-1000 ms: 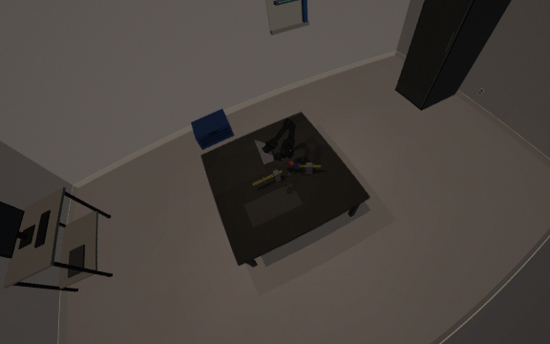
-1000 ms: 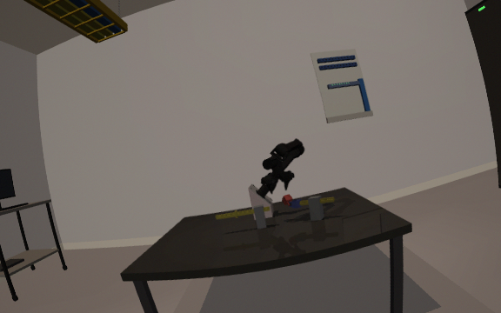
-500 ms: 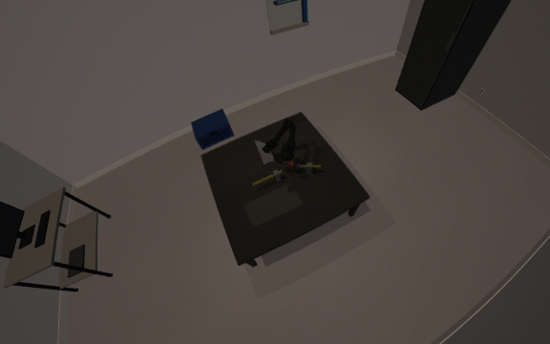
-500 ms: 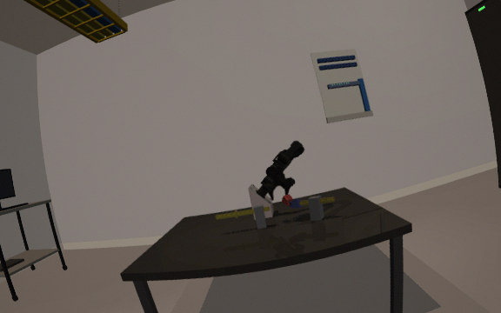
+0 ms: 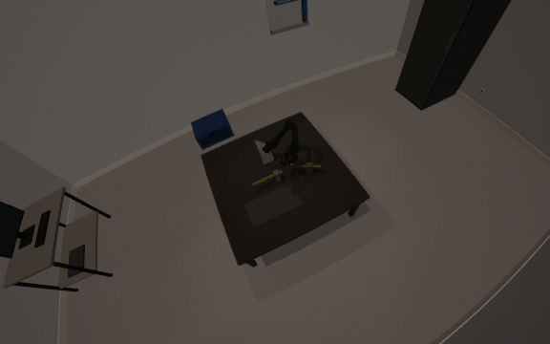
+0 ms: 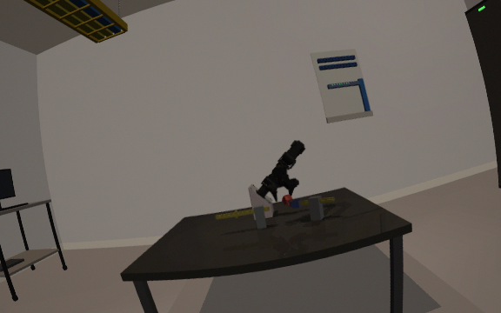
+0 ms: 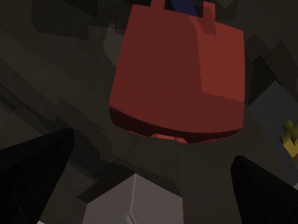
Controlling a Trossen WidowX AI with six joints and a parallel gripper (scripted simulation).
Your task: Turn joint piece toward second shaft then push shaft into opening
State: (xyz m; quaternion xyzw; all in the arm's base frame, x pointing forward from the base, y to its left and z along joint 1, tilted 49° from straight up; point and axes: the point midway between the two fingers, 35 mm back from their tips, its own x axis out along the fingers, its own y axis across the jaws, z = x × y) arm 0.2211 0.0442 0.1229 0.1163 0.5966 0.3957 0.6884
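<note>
The red square joint piece (image 5: pixel 291 164) (image 6: pixel 287 200) (image 7: pixel 175 70) hangs on a blue part (image 5: pixel 296 166) (image 6: pixel 296 203) (image 7: pixel 184 6) at the end of the fixed yellow shaft (image 5: pixel 317 166) (image 6: pixel 328 200). That shaft runs through a grey block (image 5: pixel 308 166) (image 6: pixel 316 209). The second yellow shaft (image 5: pixel 263 181) (image 6: pixel 229 215) (image 7: pixel 291 145) lies through another grey block (image 5: pixel 277 176) (image 6: pixel 260 217) (image 7: pixel 276 117), its near end apart from the joint piece. My gripper (image 6: pixel 283 196) (image 7: pixel 157 152) is open and empty, with the joint piece just ahead of its fingertips. The opening's direction is not clear.
The dark table (image 5: pixel 227 225) (image 6: pixel 181 256) carries everything. A pale angled plate (image 5: pixel 262 149) (image 6: pixel 257 201) stands beside the second shaft's block. A pinkish block (image 7: pixel 160 200) shows low between the fingers in the wrist view.
</note>
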